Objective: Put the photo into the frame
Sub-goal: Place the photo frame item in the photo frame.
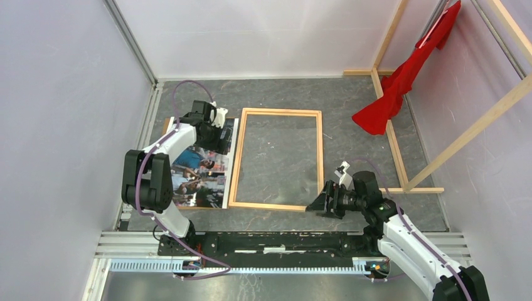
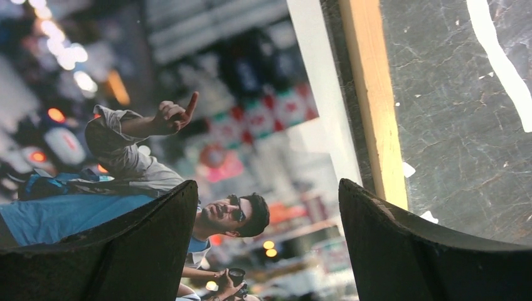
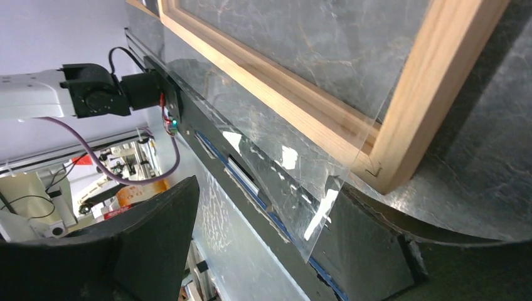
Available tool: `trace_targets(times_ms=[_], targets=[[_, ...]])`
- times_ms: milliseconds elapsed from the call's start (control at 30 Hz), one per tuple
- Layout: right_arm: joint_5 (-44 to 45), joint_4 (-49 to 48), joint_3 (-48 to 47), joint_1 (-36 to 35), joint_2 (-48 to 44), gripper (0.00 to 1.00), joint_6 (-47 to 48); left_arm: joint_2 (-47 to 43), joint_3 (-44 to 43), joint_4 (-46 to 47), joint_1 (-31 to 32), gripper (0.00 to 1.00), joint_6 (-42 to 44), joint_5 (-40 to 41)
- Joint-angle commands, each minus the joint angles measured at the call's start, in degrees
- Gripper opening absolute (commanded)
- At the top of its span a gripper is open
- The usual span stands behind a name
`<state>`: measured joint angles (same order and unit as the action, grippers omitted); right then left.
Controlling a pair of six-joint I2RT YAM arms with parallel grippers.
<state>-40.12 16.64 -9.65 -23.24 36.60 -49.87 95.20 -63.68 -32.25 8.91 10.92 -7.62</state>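
The photo [image 1: 199, 179] lies face up on the grey table [image 1: 364, 100], left of centre, its long right edge just beside the frame's left rail. It is a dark, crowded street scene with glowing lights, a pointing man in blue and a white border. The left gripper [image 1: 221, 139] hovers over its far right part, fingers spread wide, gripping nothing. The light-wood frame [image 1: 282, 111] lies flat mid-table. At its near right corner the right gripper [image 1: 317, 204] gapes wide, with the clear pane's [image 3: 282, 163] corner jutting out between its fingers.
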Motion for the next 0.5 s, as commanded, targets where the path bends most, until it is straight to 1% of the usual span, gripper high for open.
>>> trace_targets(times_ms=[0,100,333,467], targets=[[-0.7,-8.9,-0.2,-0.2,0.8,0.81,-3.6,-0.2,0.0,2.7,0.8,0.88,-0.7,-0.5],[0.6,-11.2,-0.9,-0.2,1.9,0.81,-2.8,-0.1,0.0,2.7,0.8,0.88,-0.6,-0.5],[6.9,-10.6,-3.7,-0.3,9.1,0.82,3.5,0.0,-0.3,2.7,0.9,0.88,-0.3,-0.3],[9.1,-13.2,-5.9,-0.3,13.0,0.82,4.9,-0.1,-0.2,2.7,1.1,0.88,-0.3,-0.1]])
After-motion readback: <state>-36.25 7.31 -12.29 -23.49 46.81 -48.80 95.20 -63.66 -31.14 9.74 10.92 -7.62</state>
